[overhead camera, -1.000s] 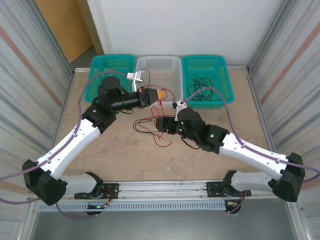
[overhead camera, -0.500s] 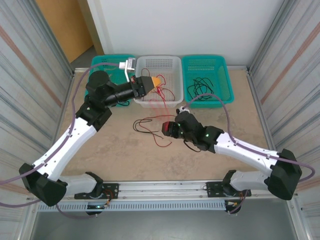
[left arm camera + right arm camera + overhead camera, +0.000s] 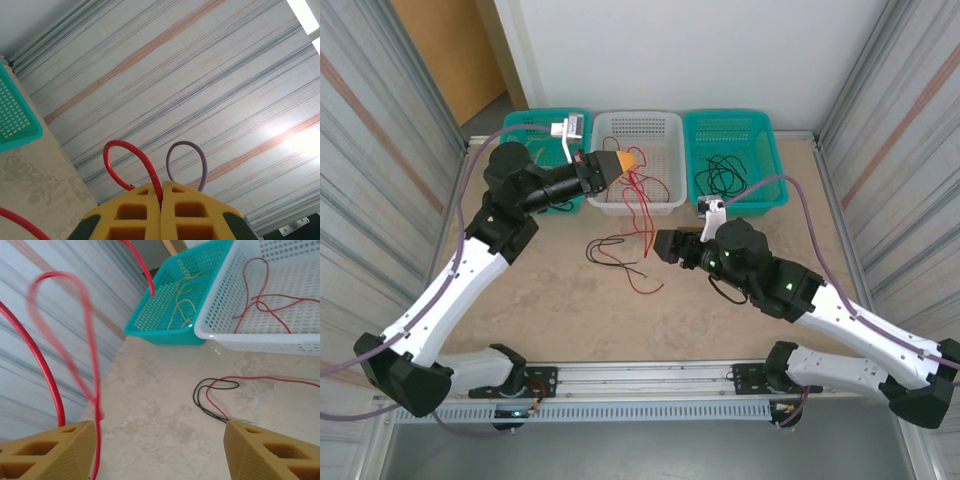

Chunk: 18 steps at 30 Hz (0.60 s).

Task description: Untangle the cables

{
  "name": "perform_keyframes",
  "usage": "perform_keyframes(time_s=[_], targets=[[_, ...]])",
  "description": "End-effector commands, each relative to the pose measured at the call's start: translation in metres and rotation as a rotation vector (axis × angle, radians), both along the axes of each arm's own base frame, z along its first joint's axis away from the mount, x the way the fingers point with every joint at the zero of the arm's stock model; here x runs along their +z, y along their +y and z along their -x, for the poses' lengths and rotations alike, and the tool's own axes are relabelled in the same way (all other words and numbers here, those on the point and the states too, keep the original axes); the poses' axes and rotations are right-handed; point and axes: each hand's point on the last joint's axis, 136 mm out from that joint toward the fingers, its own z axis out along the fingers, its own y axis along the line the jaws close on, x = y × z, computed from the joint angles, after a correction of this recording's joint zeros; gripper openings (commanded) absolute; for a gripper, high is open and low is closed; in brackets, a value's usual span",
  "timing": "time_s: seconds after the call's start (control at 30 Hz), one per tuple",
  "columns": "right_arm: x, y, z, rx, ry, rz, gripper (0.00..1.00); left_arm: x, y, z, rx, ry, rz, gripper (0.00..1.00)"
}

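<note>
Your left gripper (image 3: 626, 160) has its yellow pads pressed tight together, pinching a red cable (image 3: 121, 144) up over the white basket (image 3: 638, 124). From there the strand hangs down to the table (image 3: 550, 310).

Your right gripper (image 3: 660, 245) hovers well above the table beside that strand with its fingers spread wide. In its wrist view a blurry red loop runs right past one finger (image 3: 50, 450), and I honestly can't tell if it's touching.

A black cable (image 3: 212, 387) lies looped with another red one on the table, just in front of the baskets. There are yellowish cables (image 3: 182, 297) in the left teal basket (image 3: 165, 332) and black ones in the right teal basket (image 3: 732, 120).
</note>
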Motion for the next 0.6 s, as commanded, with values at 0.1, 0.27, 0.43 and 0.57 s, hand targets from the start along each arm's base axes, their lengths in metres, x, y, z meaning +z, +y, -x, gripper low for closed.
perform_keyframes(time_s=[0.1,0.27,0.43,0.57], targets=[[0.033,0.021,0.008,0.090,-0.089,-0.002,0.68,0.003,0.006,0.009,-0.011,-0.033,0.006,0.00],[0.041,0.033,0.001,0.101,-0.113,0.018,0.68,-0.005,0.006,0.008,-0.006,-0.020,0.000,0.00],[0.038,0.034,-0.006,0.073,-0.117,0.040,0.63,-0.002,0.008,0.010,-0.007,-0.027,0.002,0.00],[0.032,0.037,-0.008,0.074,-0.105,0.063,0.37,-0.001,0.012,0.011,0.001,-0.036,0.001,0.00]])
